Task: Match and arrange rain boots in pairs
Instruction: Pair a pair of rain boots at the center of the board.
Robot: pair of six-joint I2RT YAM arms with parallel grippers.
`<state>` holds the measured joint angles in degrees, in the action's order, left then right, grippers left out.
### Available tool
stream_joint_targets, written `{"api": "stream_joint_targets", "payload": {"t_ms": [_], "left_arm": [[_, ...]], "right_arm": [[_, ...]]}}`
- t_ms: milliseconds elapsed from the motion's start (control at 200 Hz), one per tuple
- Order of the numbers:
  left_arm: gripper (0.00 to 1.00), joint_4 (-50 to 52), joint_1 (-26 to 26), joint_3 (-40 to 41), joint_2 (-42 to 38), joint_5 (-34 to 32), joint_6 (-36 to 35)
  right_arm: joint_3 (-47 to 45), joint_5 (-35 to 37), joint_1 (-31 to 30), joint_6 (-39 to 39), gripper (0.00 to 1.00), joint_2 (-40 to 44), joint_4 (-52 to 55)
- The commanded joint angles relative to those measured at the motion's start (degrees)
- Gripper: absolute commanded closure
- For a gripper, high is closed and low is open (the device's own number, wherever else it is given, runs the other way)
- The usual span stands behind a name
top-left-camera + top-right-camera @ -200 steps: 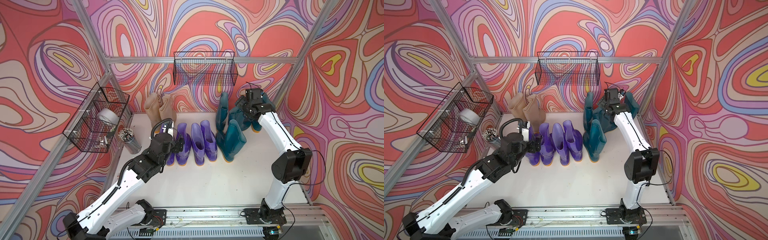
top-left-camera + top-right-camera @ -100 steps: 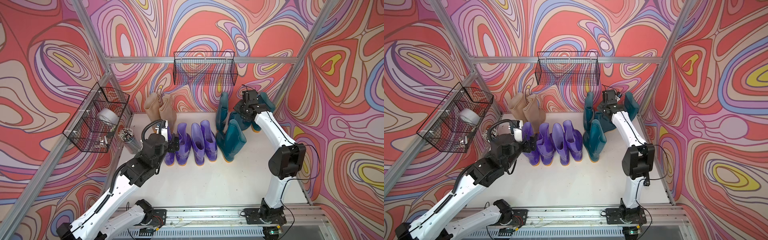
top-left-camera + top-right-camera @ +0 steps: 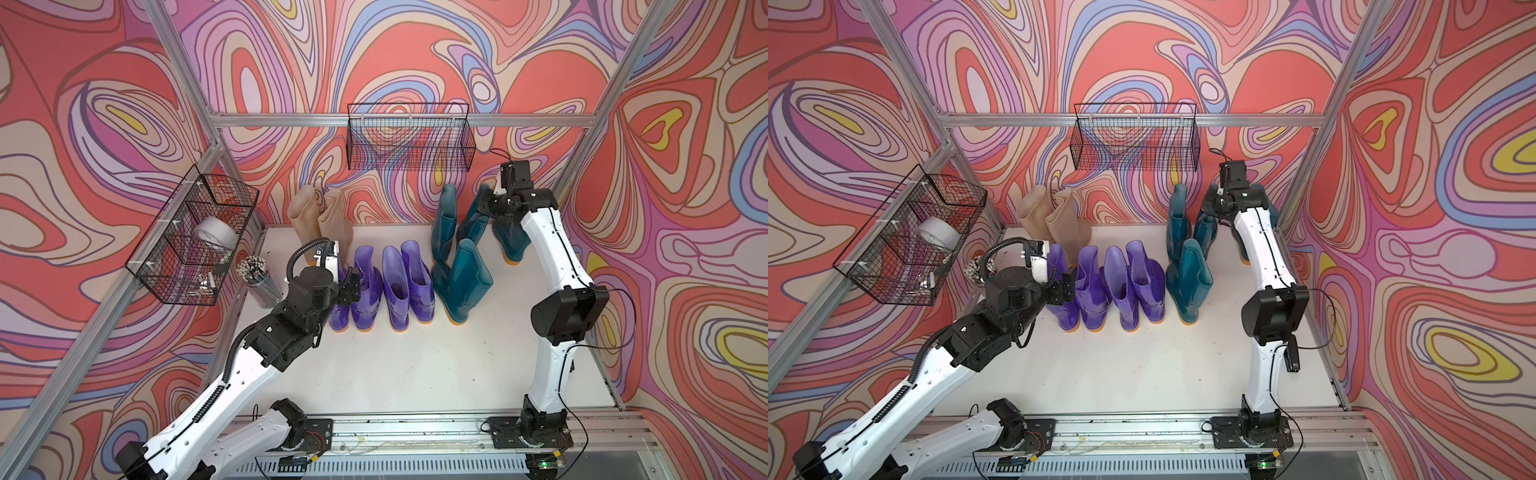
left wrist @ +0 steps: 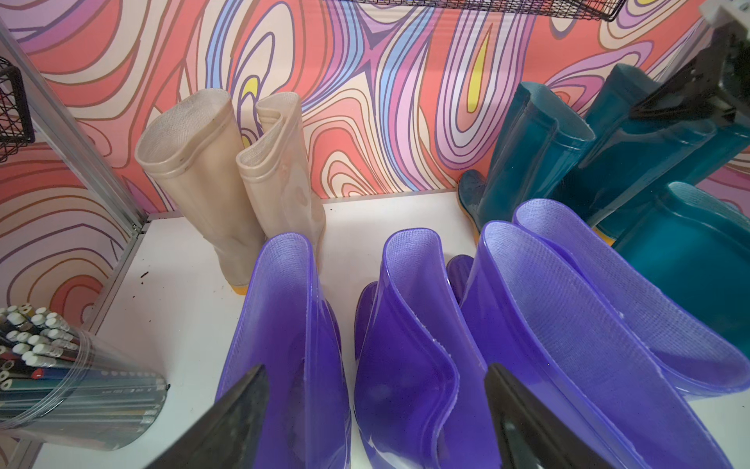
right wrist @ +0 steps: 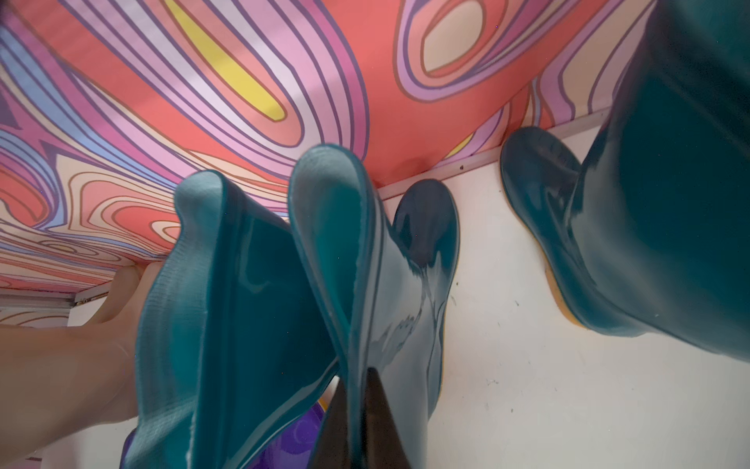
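Near the back wall (image 3: 390, 199), a teal boot (image 5: 377, 284) is pinched at its cuff by the right gripper (image 5: 359, 406); the left gripper (image 4: 376, 369) is held spread over the purple boots (image 3: 390, 286), rowed at centre.

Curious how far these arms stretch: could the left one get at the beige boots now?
Probably yes: the left gripper is open, and the beige boots stand just behind the purple boot it must clear.

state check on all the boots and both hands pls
four translucent purple rubber boots: upright, in a row
two beige rubber boots: upright, side by side
front dark teal rubber boot: upright, free
leaning dark teal rubber boot: pinched at its rim
left hand: open, at the purple boots
right hand: shut on the leaning boot
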<state>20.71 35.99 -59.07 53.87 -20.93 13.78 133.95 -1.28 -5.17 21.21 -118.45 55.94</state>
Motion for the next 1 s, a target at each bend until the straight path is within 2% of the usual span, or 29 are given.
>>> {"api": "stream_joint_targets", "payload": {"t_ms": [0, 135, 265, 361, 481, 576, 746, 997], "left_arm": [[0.15, -1.8, -0.3, 0.4, 0.7, 0.4, 0.9], [0.15, -1.6, -0.3, 0.3, 1.9, 0.7, 0.9], [0.15, -1.6, -0.3, 0.2, 2.3, 0.4, 0.6], [0.15, -1.7, -0.4, 0.3, 2.5, 0.1, 0.4], [0.15, -1.9, -0.6, 0.3, 3.0, 0.1, 0.2], [0.15, -1.9, -0.7, 0.2, 3.3, 0.6, 0.2], [0.15, -1.8, -1.0, 0.2, 3.4, 0.7, 0.2], [0.15, -1.7, -1.1, 0.1, 4.0, 1.5, 0.4]], "right_arm": [[3.2, 2.0, 2.7, -4.6, 1.0, -1.7, -1.5], [7.9, 1.9, 4.3, -9.2, 1.0, -5.9, -1.5], [16.5, -6.1, 7.6, -14.1, 1.0, -12.7, 3.1], [15.9, -6.9, 8.6, -16.4, 1.0, -12.8, 3.4], [10.8, -9.2, 8.7, -18.5, 1.0, -9.0, -1.2], [9.1, -4.8, 8.8, -19.0, 1.0, -6.9, -3.5], [13.1, 8.7, 9.1, -19.1, 1.0, -8.7, -1.2], [10.7, 15.0, 9.1, -19.0, 0.98, -8.3, -4.4]]}}
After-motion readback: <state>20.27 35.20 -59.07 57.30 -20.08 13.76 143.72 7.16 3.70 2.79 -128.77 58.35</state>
